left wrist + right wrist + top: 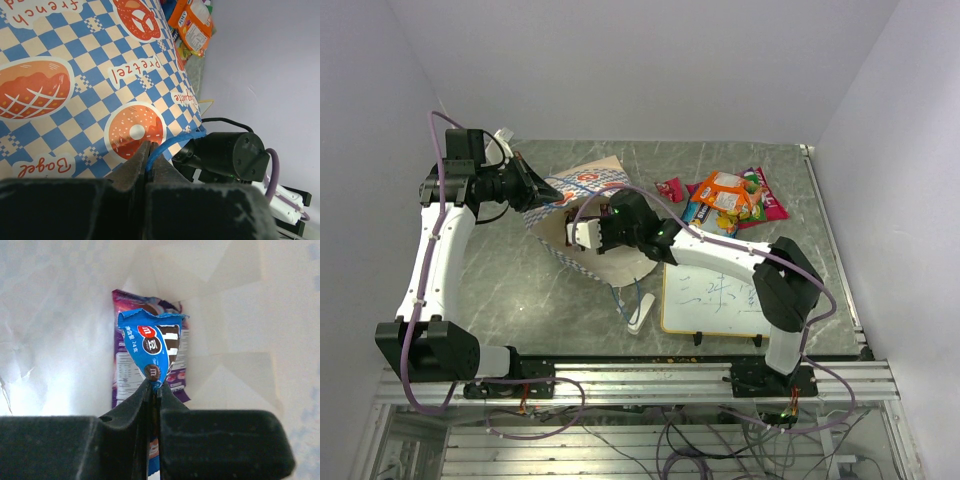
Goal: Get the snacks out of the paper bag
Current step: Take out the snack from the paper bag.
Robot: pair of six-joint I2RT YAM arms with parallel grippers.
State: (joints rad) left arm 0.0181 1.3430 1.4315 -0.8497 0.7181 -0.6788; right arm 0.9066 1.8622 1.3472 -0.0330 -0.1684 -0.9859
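Note:
The paper bag (588, 186) lies on its side on the table, its blue-and-white checkered face (75, 75) filling the left wrist view. My left gripper (148, 150) is shut on the bag's blue cord handle (172, 141) and holds the mouth up. My right gripper (155, 387) reaches inside the bag and is shut on the middle of a blue snack packet (152, 342). A purple packet (125, 375) lies behind it against the bag's pale inner wall (60, 340). Several snacks (730, 195), orange, pink-red and others, lie in a heap on the table to the right.
A framed whiteboard (715, 300) lies at the front right under the right arm. A white eraser block (640, 315) sits next to its left edge. The right arm's black wrist (225, 152) is close beside the left fingers. Walls enclose the table on the left, back and right.

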